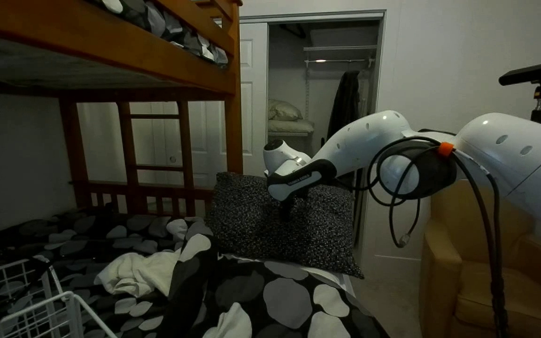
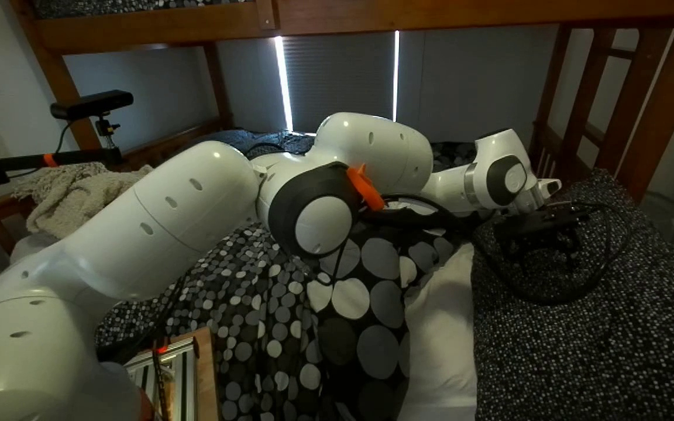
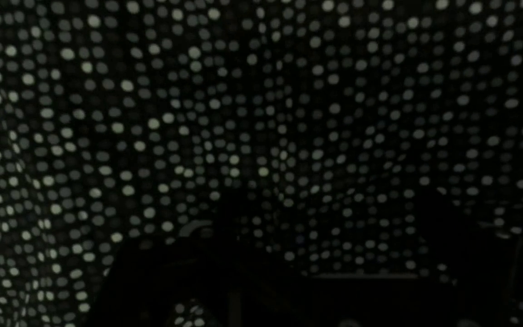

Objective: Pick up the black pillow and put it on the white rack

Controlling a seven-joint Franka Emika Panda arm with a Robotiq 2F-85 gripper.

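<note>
Where the white robot arm (image 1: 362, 138) bends down over the bed (image 1: 160, 189), there's the black pillow (image 1: 270, 239), a big sq. cushion w/ tiny white specks, tilted up at the ladder (image 1: 183, 141) end, just beside a wooden post (image 1: 233, 122). The gripper (image 3: 332, 204) is v. dark in the wrist view, but I can make out two fingertips (image 3: 234, 209) w/ a wide gap btwn them; speckled fabric shows in that gap & all around. Looks like it has hold of nothing; whether the tips touch the cloth, can't tell.

White cloth (image 2: 442, 351) runs along the pillow's edge, & next to that comes black bedding (image 1: 287, 300) w/ big grey & white circles. In an exterior view the white rack (image 1: 67, 296), thin bars in a grid, shows against that bedding, partly cut off at the corner, well apart from the pillow. A bunched cream cloth (image 1: 136, 274) lies btwn the two.

Black cables (image 1: 497, 263) hang off the arm w/ an orange clip (image 1: 445, 149) near the top. Bkgd: open closet (image 1: 289, 80) w/ a dark coat (image 1: 345, 103) hanging, pale cushions (image 1: 289, 115) on a shelf (image 1: 291, 134), & a tan armchair (image 1: 458, 263) off to the side.
</note>
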